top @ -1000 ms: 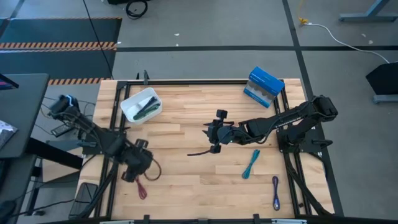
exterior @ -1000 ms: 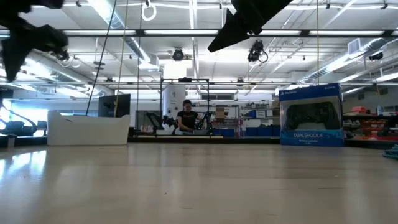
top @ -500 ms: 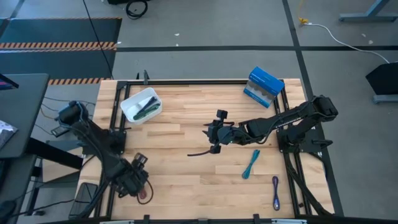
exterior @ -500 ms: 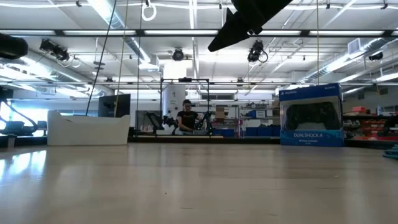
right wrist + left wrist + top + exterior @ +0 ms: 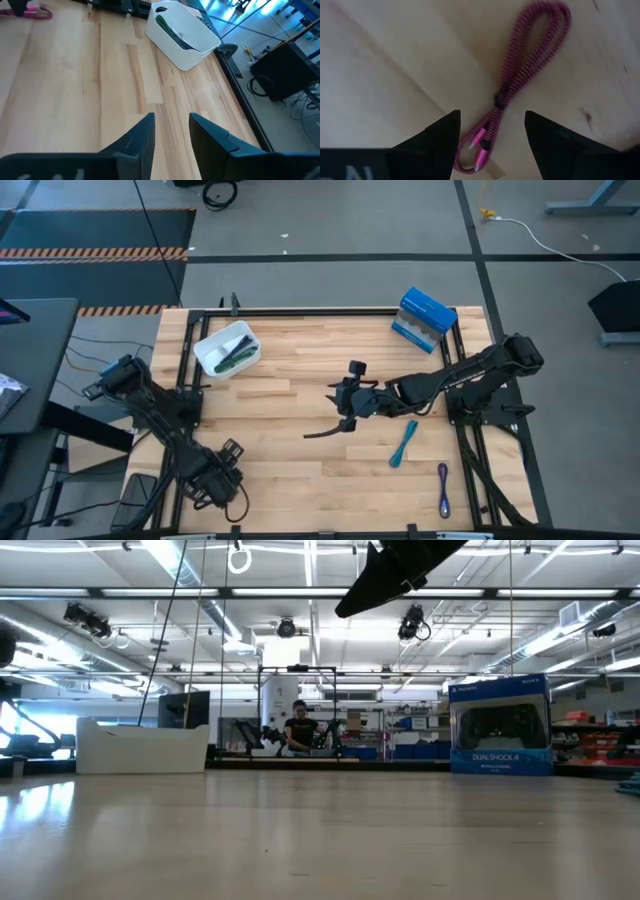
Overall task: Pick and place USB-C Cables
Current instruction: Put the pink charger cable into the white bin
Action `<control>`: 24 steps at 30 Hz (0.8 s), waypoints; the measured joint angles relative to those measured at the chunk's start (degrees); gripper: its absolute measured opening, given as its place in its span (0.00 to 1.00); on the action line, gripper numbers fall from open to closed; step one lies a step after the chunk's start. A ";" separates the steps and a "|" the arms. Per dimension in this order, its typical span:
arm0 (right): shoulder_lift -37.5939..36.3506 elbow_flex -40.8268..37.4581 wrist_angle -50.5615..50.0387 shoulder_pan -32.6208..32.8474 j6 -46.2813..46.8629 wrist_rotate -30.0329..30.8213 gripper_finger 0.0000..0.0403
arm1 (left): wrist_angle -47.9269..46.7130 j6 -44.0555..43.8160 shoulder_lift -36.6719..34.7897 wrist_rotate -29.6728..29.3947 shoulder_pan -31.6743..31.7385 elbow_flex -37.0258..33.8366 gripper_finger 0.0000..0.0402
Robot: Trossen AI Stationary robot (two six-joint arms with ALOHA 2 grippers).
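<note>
A magenta USB-C cable point(image 5: 520, 75) lies coiled flat on the table, its connector end point(image 5: 479, 147) between the fingers of my left gripper point(image 5: 490, 135). That gripper is open, points down and touches nothing. It hovers near the table's near-left corner point(image 5: 222, 475) and hides the cable from above. My right gripper point(image 5: 340, 404) hangs open and empty over mid-table point(image 5: 171, 132). A teal cable point(image 5: 403, 443) and a purple cable point(image 5: 443, 488) lie near the right side. Green cables point(image 5: 170, 27) lie in the white tray point(image 5: 227, 348).
A blue and white box point(image 5: 425, 318) stands at the far right corner and shows in the low view point(image 5: 500, 725). A black frame point(image 5: 300, 311) runs around the table's edges. Bare wood lies between the two grippers. A person point(image 5: 298, 728) is far off in the room.
My left gripper has swung from the left side toward the table's near edge and come down over the magenta cable, staying open. The cable has stayed where it lay.
</note>
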 joint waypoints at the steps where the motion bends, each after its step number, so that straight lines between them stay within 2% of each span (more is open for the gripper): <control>1: 0.00 0.00 -0.02 0.17 0.02 0.00 0.31 | -0.12 0.39 0.44 0.10 -0.27 0.00 0.58; 8: 0.00 0.00 0.00 0.94 0.59 -0.02 0.31 | 1.19 0.57 4.21 -0.41 -0.41 -0.74 0.57; 12: 0.00 0.00 -0.02 0.99 1.21 -0.02 0.31 | 1.39 0.41 5.47 -0.31 -0.41 -0.83 0.52; 16: 0.00 0.00 -0.02 1.01 1.22 -0.02 0.31 | 1.27 -1.28 5.34 0.01 0.39 -0.45 0.38; 22: 0.00 0.00 0.00 1.01 1.22 -0.02 0.31 | 0.11 -2.64 5.29 0.03 3.12 0.49 0.07; 24: 0.00 0.00 0.00 1.01 1.19 -0.02 0.31 | -1.26 -2.63 5.36 -0.88 4.75 0.84 0.05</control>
